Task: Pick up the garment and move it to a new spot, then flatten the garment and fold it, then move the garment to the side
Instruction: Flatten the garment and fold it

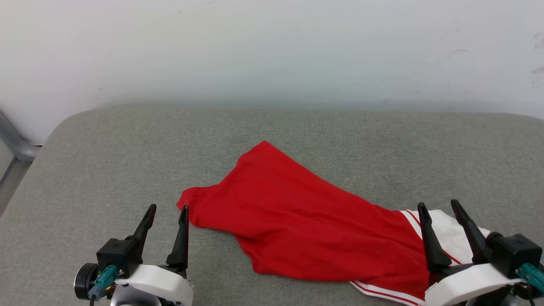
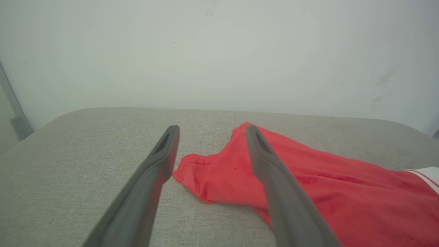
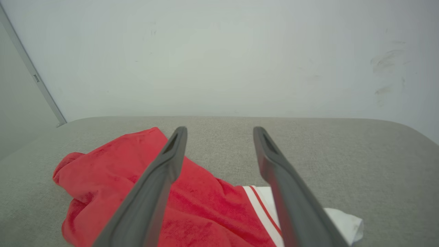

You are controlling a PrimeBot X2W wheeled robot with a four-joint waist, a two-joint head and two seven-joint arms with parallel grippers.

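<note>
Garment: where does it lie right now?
In the head view the garment lies crumpled on the grey pad, from centre to lower right. Its red corner is beside the left tool and its white sleeve is by the right tool.

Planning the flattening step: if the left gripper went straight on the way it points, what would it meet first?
Probably the wall behind, as the left gripper points nearly level and would pass over the garment and the bare grey cushion. Height above the cloth is unclear.
</note>
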